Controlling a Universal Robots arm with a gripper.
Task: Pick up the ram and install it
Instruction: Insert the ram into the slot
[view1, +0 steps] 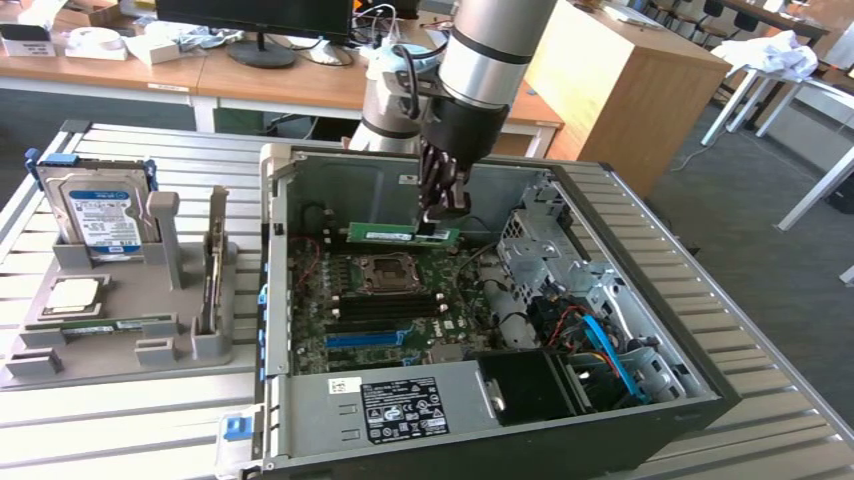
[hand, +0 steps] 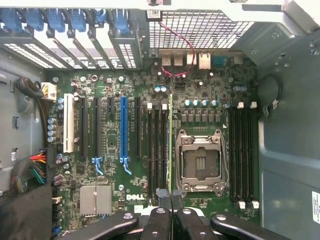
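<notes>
Nearest in the exterior view, one labelled power supply (view1: 400, 405) is sitting at the front of the open computer case (view1: 360, 190). Behind it, one processor socket (view1: 387, 268) is lying on the motherboard (view1: 461, 335). Above the board, the gripper (view1: 438, 225) is pinching one ram (view1: 387, 233) narrowly, level, near a metal drive cage (view1: 534, 245). At the exterior view's left, one grey holder (view1: 120, 290) is carrying one hard drive (view1: 96, 210) and one processor chip (view1: 74, 293). Desks (view1: 120, 60) are standing farthest back.

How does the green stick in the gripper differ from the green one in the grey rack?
The held ram hangs above the motherboard inside the case; the rack stick lies outside. The gripper clamps the held ram; the rack stick is untouched. Both are long, thin, green.
</notes>
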